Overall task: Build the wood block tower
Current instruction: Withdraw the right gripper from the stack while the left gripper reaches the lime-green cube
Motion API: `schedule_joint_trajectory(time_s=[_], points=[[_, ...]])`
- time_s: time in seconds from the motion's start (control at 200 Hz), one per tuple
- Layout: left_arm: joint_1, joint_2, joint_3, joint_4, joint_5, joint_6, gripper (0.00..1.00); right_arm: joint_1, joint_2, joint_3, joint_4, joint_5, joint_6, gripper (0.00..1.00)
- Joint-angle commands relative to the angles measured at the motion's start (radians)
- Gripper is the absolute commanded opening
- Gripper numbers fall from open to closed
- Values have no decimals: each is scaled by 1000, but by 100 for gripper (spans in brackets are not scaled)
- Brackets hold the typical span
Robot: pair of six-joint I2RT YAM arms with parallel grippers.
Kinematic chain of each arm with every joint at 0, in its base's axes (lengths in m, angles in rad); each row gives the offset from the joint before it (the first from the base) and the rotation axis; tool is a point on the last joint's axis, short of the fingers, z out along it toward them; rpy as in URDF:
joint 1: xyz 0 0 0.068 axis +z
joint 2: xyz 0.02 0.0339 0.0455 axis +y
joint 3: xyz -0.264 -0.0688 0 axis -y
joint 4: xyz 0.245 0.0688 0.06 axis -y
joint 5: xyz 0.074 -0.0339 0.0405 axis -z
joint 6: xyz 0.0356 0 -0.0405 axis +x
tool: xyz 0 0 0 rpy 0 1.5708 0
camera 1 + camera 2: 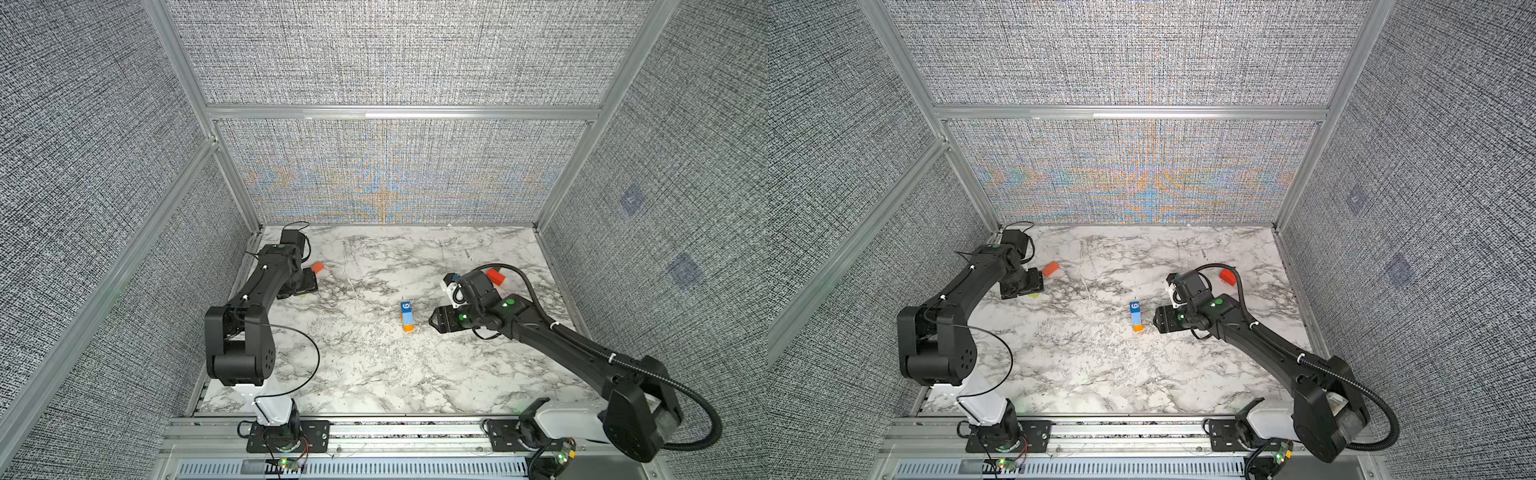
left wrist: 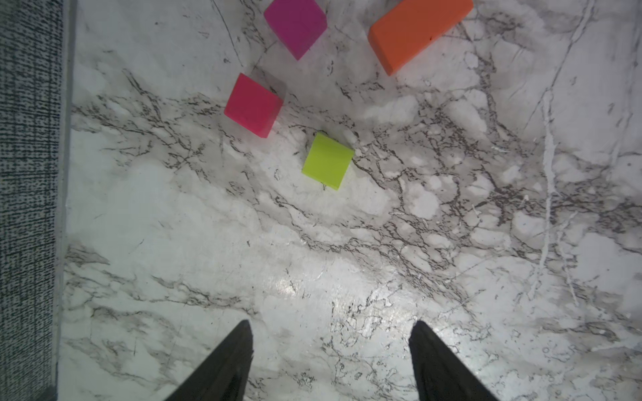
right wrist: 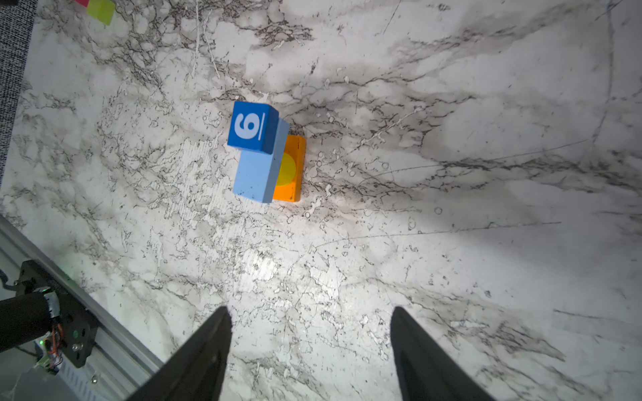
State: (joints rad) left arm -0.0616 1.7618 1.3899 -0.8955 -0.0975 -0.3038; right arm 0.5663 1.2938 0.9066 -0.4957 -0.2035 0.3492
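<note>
Eight blocks (image 1: 407, 316), two arms (image 1: 257, 291)

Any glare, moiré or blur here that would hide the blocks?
Both top views: coloured moiré ripples on the back wall, tower small but sharp. Left wrist view: glare on the marble table, clear of the yellow-green block. Right wrist view: similar glare, off the crisp tower.

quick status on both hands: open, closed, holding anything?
Left hand: open, nothing between the fingers.
Right hand: open, nothing between the fingers.
</note>
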Motion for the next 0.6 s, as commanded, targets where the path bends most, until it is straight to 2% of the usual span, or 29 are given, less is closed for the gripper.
schedule_joint_trajectory(time_s=[0.0, 0.1, 0.195, 0.59], points=[[3, 58, 26, 12, -1, 55, 77, -16, -34, -32, 73, -87, -22, 88], [4, 126, 65, 12, 9, 67, 80, -33, -70, -61, 105, -112, -26, 96], [5, 190, 107, 6, 12, 80, 80, -41, -85, -68, 111, -117, -29, 99], [32, 334, 201, 0, 5, 126, 79, -62, -83, -92, 141, -136, -25, 99]])
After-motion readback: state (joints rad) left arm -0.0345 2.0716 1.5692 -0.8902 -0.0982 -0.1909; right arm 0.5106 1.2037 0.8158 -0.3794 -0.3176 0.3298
